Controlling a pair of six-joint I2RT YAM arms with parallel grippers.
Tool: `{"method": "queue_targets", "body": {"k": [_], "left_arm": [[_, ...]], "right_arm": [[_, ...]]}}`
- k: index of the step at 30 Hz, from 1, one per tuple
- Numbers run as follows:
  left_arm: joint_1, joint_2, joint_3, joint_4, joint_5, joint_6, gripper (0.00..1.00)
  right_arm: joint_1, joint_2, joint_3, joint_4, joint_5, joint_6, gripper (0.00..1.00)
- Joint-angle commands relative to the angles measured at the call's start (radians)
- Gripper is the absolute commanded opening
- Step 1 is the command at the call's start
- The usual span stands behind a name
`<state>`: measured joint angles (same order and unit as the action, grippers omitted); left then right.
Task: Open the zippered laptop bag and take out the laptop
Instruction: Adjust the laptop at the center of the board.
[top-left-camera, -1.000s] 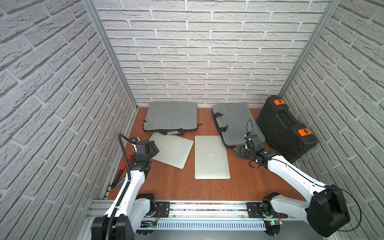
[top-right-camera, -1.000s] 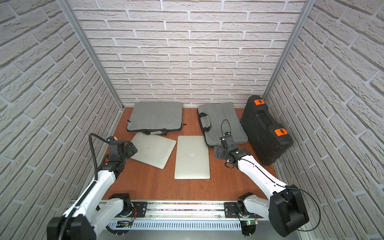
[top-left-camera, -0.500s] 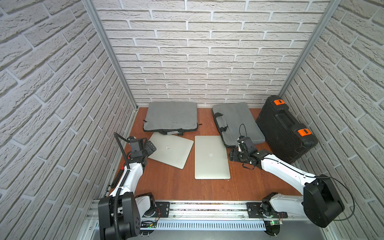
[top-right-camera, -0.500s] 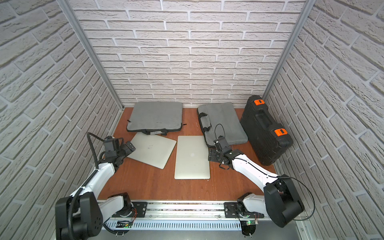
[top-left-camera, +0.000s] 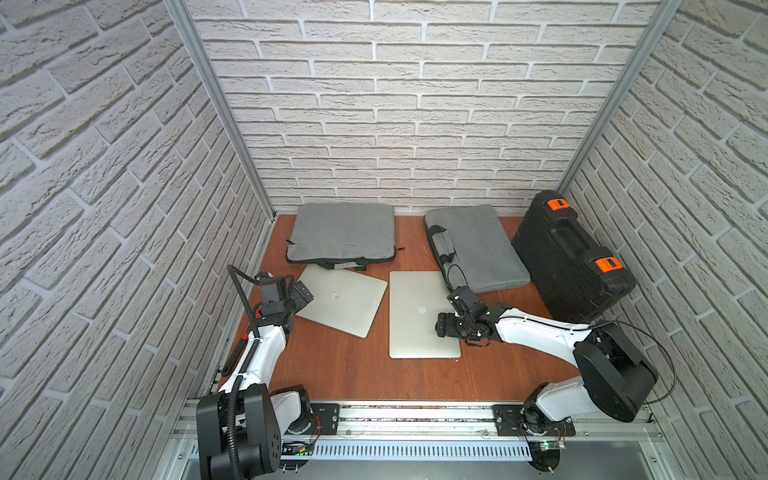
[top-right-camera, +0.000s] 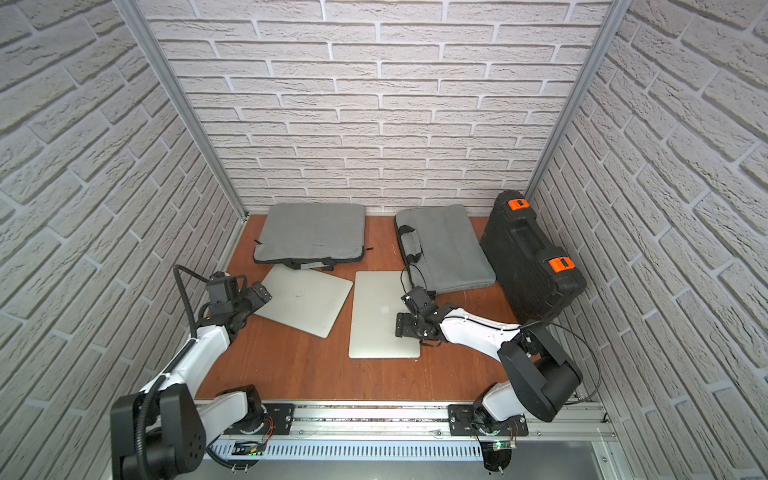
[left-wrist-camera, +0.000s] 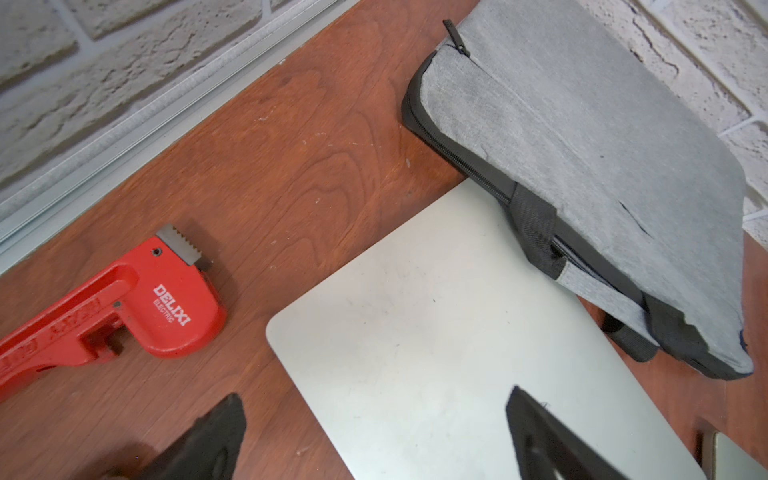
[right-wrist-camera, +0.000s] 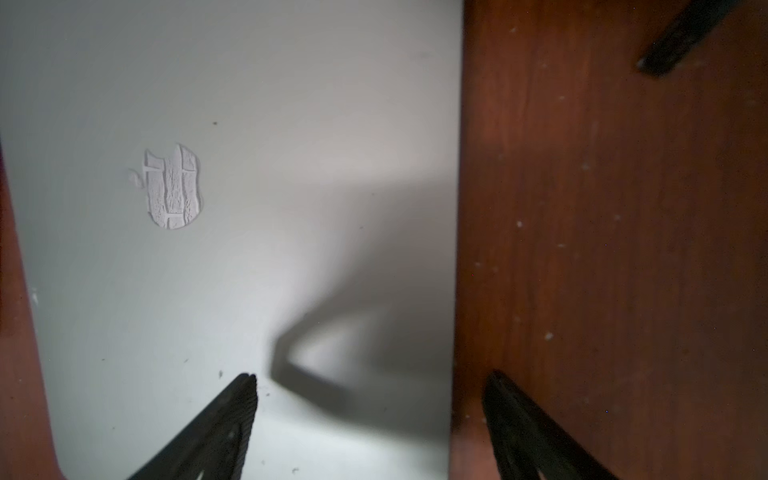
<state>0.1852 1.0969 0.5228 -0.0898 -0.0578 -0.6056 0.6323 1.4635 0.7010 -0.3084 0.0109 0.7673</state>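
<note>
Both empty, spread wide. The right hand straddles an edge of the right laptop, which lies flat on the counter beside its grey bag. The left hand hovers over a corner of the left laptop.

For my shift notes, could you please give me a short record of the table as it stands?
Bags: left bag, right bag, grey, at the back
Laptops: left laptop, right laptop, closed, flat on the table
Left gripper: open, above left laptop's corner
Right gripper: open, jaws either side of right laptop's edge
Other: black case, red wrench
</note>
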Motion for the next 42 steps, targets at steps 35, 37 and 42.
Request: {"method": "queue_targets", "body": {"k": [35,37,42], "left_arm": [[0.009,-0.019,0.039,0.002,0.001,-0.028,0.98],[0.009,-0.021,0.039,0.0,0.003,-0.029,0.98],[0.009,-0.023,0.037,0.0,0.004,-0.032,0.98]], "right_arm": [[0.268,-0.015,0.046,-0.029,-0.023,0.186,0.86],[0.282,-0.02,0.05,-0.029,-0.022,0.194,0.86],[0.308,-0.015,0.055,-0.007,-0.032,0.207,0.87]]}}
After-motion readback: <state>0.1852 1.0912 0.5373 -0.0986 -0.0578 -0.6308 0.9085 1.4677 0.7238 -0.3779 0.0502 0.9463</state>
